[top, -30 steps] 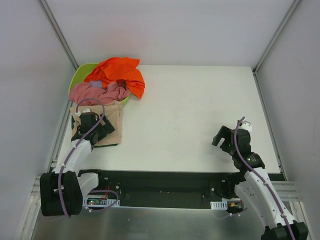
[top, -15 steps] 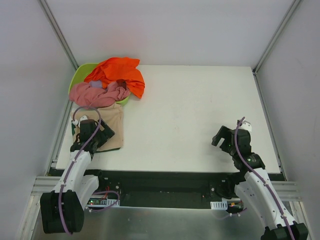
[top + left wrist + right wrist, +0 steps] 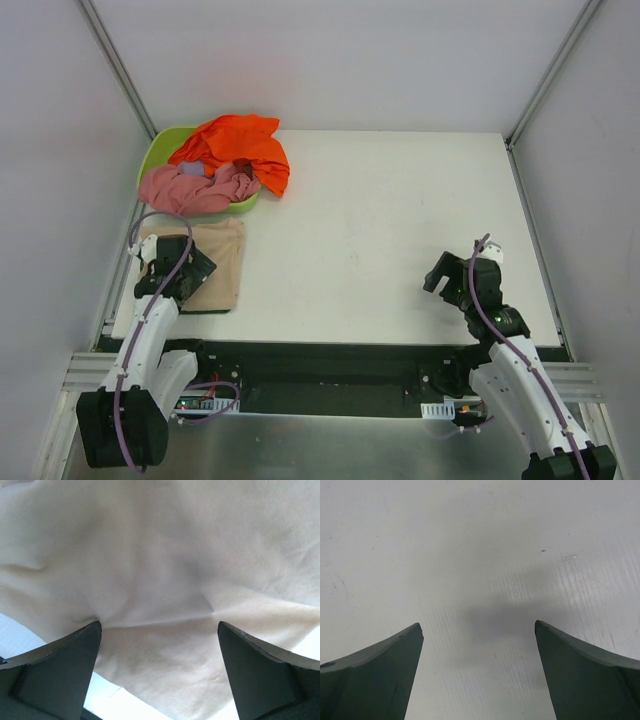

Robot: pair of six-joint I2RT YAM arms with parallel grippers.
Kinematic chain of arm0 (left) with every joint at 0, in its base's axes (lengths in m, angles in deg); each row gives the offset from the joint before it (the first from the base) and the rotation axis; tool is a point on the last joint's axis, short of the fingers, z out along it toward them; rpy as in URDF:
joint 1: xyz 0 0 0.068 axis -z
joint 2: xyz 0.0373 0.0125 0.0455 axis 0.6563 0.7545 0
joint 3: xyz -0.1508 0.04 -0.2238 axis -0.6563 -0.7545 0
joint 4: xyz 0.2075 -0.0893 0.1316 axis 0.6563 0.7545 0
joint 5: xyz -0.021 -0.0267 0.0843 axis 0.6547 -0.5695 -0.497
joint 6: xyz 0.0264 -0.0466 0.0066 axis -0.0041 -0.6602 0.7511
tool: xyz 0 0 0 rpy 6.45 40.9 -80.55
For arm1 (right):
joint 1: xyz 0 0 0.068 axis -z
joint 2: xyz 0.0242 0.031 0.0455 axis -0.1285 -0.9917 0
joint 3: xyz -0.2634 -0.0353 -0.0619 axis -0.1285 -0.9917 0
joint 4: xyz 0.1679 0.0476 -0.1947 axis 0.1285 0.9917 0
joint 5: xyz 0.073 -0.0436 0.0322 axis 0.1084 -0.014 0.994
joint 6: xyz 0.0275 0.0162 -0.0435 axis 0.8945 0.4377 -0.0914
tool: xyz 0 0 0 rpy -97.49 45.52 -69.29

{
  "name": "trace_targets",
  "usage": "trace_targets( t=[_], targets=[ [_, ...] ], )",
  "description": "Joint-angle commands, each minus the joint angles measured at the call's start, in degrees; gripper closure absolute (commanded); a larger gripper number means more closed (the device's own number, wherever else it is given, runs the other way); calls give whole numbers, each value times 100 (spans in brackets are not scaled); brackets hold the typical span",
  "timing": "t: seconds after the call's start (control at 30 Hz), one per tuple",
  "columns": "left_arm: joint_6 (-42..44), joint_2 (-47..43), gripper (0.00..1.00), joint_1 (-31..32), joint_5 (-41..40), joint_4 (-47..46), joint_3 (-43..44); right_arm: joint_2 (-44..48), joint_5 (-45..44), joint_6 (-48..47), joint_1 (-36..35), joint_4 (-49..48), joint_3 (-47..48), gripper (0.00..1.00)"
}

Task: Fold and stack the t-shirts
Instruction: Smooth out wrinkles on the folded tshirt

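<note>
A folded beige t-shirt [image 3: 218,262] lies flat at the table's near left. It fills the left wrist view [image 3: 160,555]. A thin dark edge shows under its near side. My left gripper [image 3: 185,268] hovers over the shirt's left part, open, with nothing between the fingers [image 3: 159,625]. An orange t-shirt [image 3: 238,145] and a pink t-shirt [image 3: 195,188] lie crumpled on the lime-green tub [image 3: 162,150] at the back left. The dark green t-shirt is not clearly in view. My right gripper [image 3: 440,275] is open and empty over bare table at the near right [image 3: 478,625].
The tub stands against the left wall's rail [image 3: 125,250]. The white table [image 3: 400,200] stretches between the shirts and the right arm. The table's near edge [image 3: 330,345] runs just in front of the beige shirt's near side.
My left gripper has moved left and toward the near edge across the beige shirt. The beige shirt now lies flatter and covers the dark cloth seen earlier. The right arm has not moved.
</note>
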Motion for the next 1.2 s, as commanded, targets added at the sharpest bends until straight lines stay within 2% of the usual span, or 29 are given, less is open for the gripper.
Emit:
trace_targets(
  t=[0.0, 0.17, 0.27, 0.33, 0.37, 0.4, 0.5, 0.6, 0.67, 0.77, 0.9, 1.07, 1.17],
  targets=[
    [201, -53, 1, 21, 202, 323, 482, -64, -112, -7, 36, -66, 38, 4],
    [624, 35, 1, 222, 2073, -440, 896, -134, -112, -33, 27, -66, 56, 4],
    [949, 411, 1, 590, 2506, -924, 1168, -134, -138, -33, 27, -66, 47, 4],
    [1177, 807, 1, 610, 2333, -1013, 1440, -125, -156, -50, 36, -66, 65, 4],
    [1274, 1035, 1, 619, 2044, -1039, 1555, -125, -139, -51, 36, -66, 65, 4],
    [1310, 1229, 1, 601, 1371, -1066, 1669, -117, -138, -59, 27, -75, 74, 4],
    [1661, 1730, 1, 470, 620, -1206, 2021, -134, -191, -77, 36, -75, 74, 4],
    [2074, 1942, 1, 443, 530, -1294, 2206, -152, -235, -103, 36, -75, 91, 4],
    [2119, 1960, 1, 417, 416, -1583, 2032, -178, -261, -112, 27, -75, 100, 4],
    [2198, 2126, 1, 57, 1019, -2163, 1741, -213, -296, -121, 36, -83, 118, 4],
    [2584, 2723, 1, 48, 1408, -2603, 1802, -301, -349, -103, 36, -92, 135, 4],
    [3015, 3470, 1, 3, 1609, -2622, 2074, -345, -367, -86, 36, -13, 179, 4],
    [2937, 3691, 1, -14, 1829, -2622, 1970, -310, -437, -68, 36, -13, 153, 4]
  ],
)
